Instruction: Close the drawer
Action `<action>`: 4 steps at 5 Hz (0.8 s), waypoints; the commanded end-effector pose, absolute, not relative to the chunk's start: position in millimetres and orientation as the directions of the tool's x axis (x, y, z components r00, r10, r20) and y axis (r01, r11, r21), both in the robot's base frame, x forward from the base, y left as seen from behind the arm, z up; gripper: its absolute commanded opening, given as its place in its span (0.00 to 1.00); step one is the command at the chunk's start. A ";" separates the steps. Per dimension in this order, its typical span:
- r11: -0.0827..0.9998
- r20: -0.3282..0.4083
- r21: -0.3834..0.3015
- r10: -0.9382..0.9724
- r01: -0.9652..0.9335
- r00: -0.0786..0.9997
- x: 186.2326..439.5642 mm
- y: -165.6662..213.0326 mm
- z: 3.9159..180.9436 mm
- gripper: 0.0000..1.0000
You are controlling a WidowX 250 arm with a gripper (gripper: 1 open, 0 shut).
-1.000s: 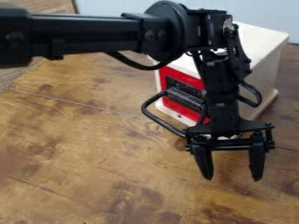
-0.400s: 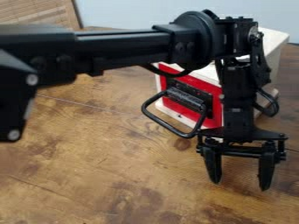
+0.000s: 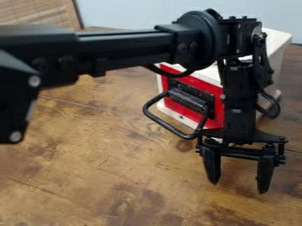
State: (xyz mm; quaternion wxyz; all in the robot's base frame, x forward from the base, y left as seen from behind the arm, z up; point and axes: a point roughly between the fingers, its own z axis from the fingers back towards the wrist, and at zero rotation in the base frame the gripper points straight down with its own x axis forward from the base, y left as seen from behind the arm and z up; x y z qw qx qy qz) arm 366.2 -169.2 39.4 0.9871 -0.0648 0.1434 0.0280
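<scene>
The red drawer (image 3: 185,93) with its black plate sits in a cream-white box (image 3: 274,55) at the right. Its big black loop handle (image 3: 165,117) sticks out toward the lower left over the table. The black arm reaches in from the upper left and hides the drawer's right side. My gripper (image 3: 237,173) hangs point-down just in front and to the right of the handle, open, with nothing between its two black fingers (image 3: 211,168). It touches neither handle nor drawer front.
The wooden table (image 3: 83,168) spreads across the left and front. A light wooden board (image 3: 41,12) stands at the back left. The arm's long black link (image 3: 83,51) crosses the upper half of the view.
Over the last second the arm swung right and nearer the camera, carrying the gripper slightly right and lower. Since the later earlier frame it has barely shifted left. The jaws stay open.
</scene>
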 end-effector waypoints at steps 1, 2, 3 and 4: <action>0.984 -0.191 -0.136 0.084 -0.111 0.978 375.9 -165.0 81.0 1.00; 0.979 -0.192 -0.128 0.135 -0.161 0.972 380.8 -162.3 85.2 1.00; 0.970 -0.192 -0.119 0.184 -0.210 0.964 386.9 -158.9 87.2 1.00; 0.965 -0.191 -0.110 0.212 -0.236 0.958 386.5 -156.2 86.5 1.00</action>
